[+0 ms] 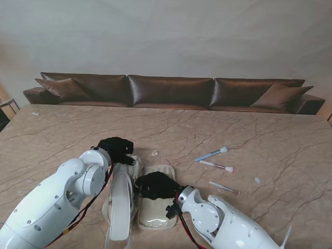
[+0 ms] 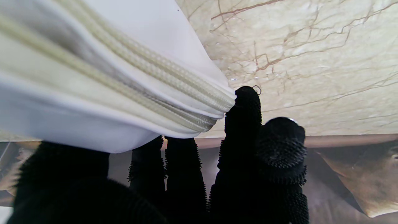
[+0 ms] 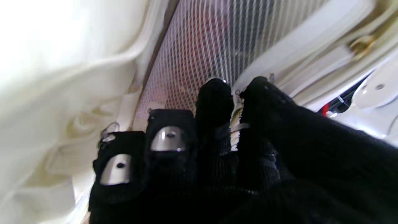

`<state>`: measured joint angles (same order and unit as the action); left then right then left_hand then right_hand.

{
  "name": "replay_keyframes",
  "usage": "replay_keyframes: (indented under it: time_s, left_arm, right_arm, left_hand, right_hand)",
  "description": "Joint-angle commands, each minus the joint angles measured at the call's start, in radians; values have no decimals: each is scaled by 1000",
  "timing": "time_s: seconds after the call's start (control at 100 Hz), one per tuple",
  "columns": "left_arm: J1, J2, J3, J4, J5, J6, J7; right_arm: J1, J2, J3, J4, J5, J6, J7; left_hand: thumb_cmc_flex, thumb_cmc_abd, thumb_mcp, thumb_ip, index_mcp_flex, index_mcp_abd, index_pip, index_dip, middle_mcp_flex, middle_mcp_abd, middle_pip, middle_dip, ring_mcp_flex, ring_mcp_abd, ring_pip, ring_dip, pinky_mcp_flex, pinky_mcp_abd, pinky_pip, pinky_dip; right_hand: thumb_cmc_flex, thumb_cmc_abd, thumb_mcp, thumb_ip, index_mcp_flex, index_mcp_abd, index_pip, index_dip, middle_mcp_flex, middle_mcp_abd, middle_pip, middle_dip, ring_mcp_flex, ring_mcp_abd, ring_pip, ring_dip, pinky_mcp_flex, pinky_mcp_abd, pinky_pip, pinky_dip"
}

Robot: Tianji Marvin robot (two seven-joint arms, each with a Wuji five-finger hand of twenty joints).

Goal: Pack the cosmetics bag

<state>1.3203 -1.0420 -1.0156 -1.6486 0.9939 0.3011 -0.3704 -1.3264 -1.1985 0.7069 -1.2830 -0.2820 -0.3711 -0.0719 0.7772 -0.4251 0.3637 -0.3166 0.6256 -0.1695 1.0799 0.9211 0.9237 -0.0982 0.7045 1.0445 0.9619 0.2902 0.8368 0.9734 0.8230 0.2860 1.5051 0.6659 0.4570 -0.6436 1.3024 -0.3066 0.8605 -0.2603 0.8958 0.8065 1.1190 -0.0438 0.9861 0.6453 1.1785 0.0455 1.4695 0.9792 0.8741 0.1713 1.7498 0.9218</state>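
I have the cosmetics bag (image 1: 154, 199) lying open on the desk (image 1: 270, 145) just in front of me, between the two arms. My left hand (image 1: 116, 149) is at the far end of the raised left flap (image 1: 121, 202); the left wrist view shows its fingers (image 2: 242, 109) closed on the zippered edge (image 2: 174, 102) of the white fabric, so it has hold of the bag. My right hand (image 1: 155, 185) rests on the right half of the bag, fingers curled inside it. In the right wrist view the fingertips (image 3: 214, 96) press against a mesh pocket (image 3: 217, 40) with something reddish behind it; I cannot tell whether they pinch an item or merely push on the lining.

Three brushes are not yet packed: a blue-handled brush (image 1: 211, 154), a pink-tipped brush (image 1: 218, 166) and a clear-handled one (image 1: 224, 188), all lying on the desk to my right, apart from the bag.

My judgement is that the step in hand is holding the bag open and seating its contents. To do it well I would keep the left grip steady on the flap so the opening does not collapse, push gently with the right fingertips so the mesh is not snagged, and only then lift out toward the nearest brush. The soft fabric will likely sag if the left hand lets go.
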Motion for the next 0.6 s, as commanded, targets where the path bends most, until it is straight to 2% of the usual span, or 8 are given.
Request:
replay_keyframes:
  time_s: [0.0, 0.25, 0.48, 0.52, 0.54, 0.58, 0.59]
  left_arm:
    - [0, 5, -14, 28, 11, 12, 11]
    - [-8, 3, -7, 46, 14, 36, 21]
    - [-7, -1, -2, 45, 12, 53, 42]
    - [0, -1, -7, 39, 4, 49, 45]
    - [4, -2, -9, 37, 0, 46, 51]
    - [11, -2, -14, 32, -4, 37, 56]
    - [13, -2, -15, 30, -5, 34, 55]
  right_arm:
    - [-32, 20, -10, -23, -7, -14, 29]
    - [-32, 90, -5, -92, -23, -67, 201]
    - [-19, 124, -10, -127, -41, -115, 275]
    - [-27, 126, 0, -137, -70, -109, 268]
    - [-33, 125, 7, -140, -92, -106, 257]
    - [-49, 121, 24, -144, -142, -100, 222]
    - [-53, 120, 29, -145, -154, -98, 210]
  left_hand:
    - [271, 177, 243, 102, 59, -23, 174, 85, 73, 5, 156, 36, 87, -178, 168, 65, 15, -9, 5, 17]
    - [265, 183, 242, 104, 53, -27, 177, 86, 71, 5, 167, 31, 92, -185, 167, 75, 20, -16, 5, 24]
    - [264, 186, 240, 104, 49, -29, 178, 85, 68, 6, 171, 28, 90, -186, 162, 78, 17, -14, 0, 27]
    - [267, 188, 239, 105, 48, -28, 178, 85, 66, 7, 171, 28, 88, -186, 160, 78, 14, -15, -2, 27]
    - [267, 186, 239, 105, 48, -28, 178, 85, 66, 7, 172, 28, 87, -183, 159, 79, 10, -13, -4, 27]
    - [265, 188, 236, 104, 47, -28, 177, 84, 64, 7, 171, 27, 84, -184, 156, 78, 6, -9, -6, 28]
    - [265, 189, 234, 104, 46, -30, 176, 83, 64, -4, 171, 27, 83, -184, 155, 78, 5, -10, -7, 28]
  right_hand:
    - [40, -14, 58, 51, 106, -224, 105, -18, 30, -4, 1, -5, 27, 27, -1, 7, 21, 1, 92, 7]
    - [30, -22, 75, 56, 113, -220, 102, -39, 35, -4, -7, -7, 27, 31, -3, 9, 20, 1, 92, 5]
    - [27, -20, 74, 60, 105, -222, 100, -51, 28, -9, -19, -1, -2, 37, -27, 12, -16, -2, 70, 5]
    - [29, -28, 65, 42, 86, -214, 98, -100, 19, -7, -45, 0, -19, 43, -52, 18, -35, -2, 52, 13]
    - [12, -26, 53, 37, 62, -200, 103, -159, 10, -6, -62, -3, -31, 44, -70, 20, -43, -4, 44, 18]
    - [-59, -9, 12, 57, 23, -171, 110, -259, -13, -4, -86, -13, -53, 45, -105, 17, -53, -12, 37, 22]
    - [-87, -6, -7, 67, 12, -162, 108, -282, -20, -4, -94, -17, -60, 46, -117, 14, -55, -15, 36, 22]
